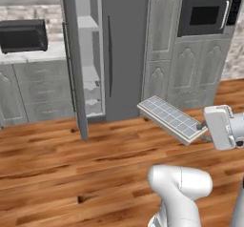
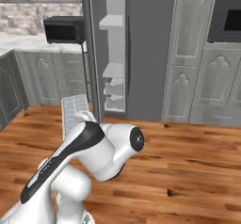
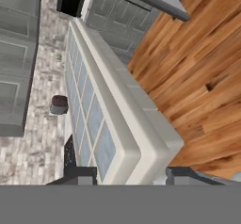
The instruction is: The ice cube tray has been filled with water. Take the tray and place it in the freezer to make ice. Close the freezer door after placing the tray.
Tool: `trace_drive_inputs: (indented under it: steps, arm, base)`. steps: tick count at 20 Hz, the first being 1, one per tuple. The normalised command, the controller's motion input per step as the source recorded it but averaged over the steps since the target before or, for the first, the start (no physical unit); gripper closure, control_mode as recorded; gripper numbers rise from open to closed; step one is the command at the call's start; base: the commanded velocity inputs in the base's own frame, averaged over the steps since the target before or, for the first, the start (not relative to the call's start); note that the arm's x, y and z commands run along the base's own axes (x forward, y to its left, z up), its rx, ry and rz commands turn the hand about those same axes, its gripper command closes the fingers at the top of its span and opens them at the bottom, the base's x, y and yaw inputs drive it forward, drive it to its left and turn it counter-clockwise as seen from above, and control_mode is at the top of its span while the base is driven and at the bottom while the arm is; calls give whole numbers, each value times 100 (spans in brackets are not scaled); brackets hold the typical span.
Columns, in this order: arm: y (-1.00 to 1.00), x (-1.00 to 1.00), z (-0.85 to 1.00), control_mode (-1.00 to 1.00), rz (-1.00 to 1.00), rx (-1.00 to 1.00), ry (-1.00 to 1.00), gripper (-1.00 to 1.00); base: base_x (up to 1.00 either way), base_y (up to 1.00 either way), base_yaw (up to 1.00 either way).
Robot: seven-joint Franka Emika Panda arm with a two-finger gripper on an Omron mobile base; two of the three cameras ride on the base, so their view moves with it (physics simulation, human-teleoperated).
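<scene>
While pincer (image 3: 129, 176) grips ice cube tray (image 1: 172, 118), fingertips stay apart.

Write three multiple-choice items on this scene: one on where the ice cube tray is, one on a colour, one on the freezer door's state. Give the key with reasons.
1. Where is the ice cube tray?
A. on a freezer shelf
B. held in the gripper above the floor
C. on the counter

2. What colour is the freezer outside?
A. dark grey
B. red
C. white

3. The freezer door is:
A. shut
B. open
C. removed

Key: B, the fingers clamp the tray's end over wooden boards; A, its panels are dark grey; B, it stands swung out, showing pale shelves.
</scene>
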Motion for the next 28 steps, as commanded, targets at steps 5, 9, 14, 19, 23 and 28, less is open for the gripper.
trace_drive_inputs:
  steps: [5,9,14,19,23,28]
  arm:
    - [0,0,0,100,0,0,0,100]
    - [0,0,0,100,0,0,0,100]
    - [0,0,0,100,0,0,0,100]
    - [0,0,0,100,0,0,0,100]
    - [0,0,0,100,0,0,0,100]
    - [0,0,0,100,0,0,0,100]
  base:
    - [41,51,-14]
    - [58,56,-4]
    - [87,44,-1]
    - [75,5,-5]
    - [72,0,-1]
    - [67,0,0]
